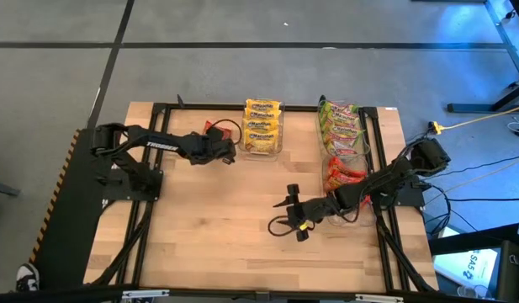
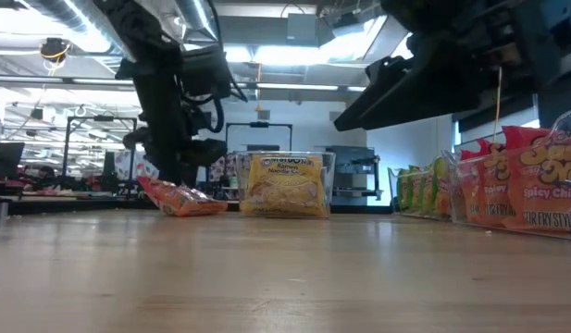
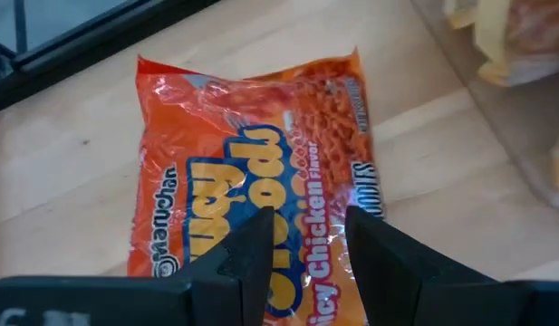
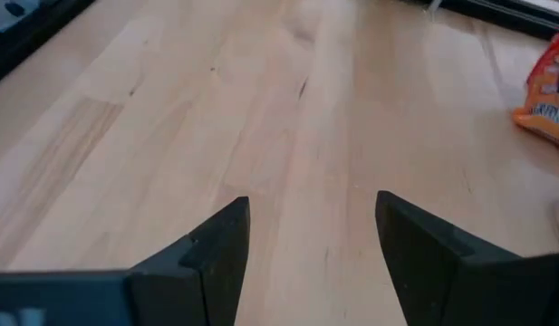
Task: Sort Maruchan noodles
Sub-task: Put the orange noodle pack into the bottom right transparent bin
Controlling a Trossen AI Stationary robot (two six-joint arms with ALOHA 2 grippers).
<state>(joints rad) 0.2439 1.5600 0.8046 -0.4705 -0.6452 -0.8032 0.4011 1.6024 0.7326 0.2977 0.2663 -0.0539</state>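
The high view looks straight down on the whole table (image 1: 242,219); the low view looks level across it; both share the red-orange packet (image 2: 183,200), which the left wrist view sees close up.

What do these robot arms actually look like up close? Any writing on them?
Both are dark, jointed arms with looping black cables. The left arm bears white TROSSEN lettering. The left gripper and right gripper each end in two black, wedge-shaped fingers. The right arm shows a small yellow mark near its wrist.

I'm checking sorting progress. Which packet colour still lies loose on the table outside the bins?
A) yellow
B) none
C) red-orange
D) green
C: a red-orange packet lies flat on the wood beside the yellow bin, under the left gripper; the yellow and green packets sit in bins.
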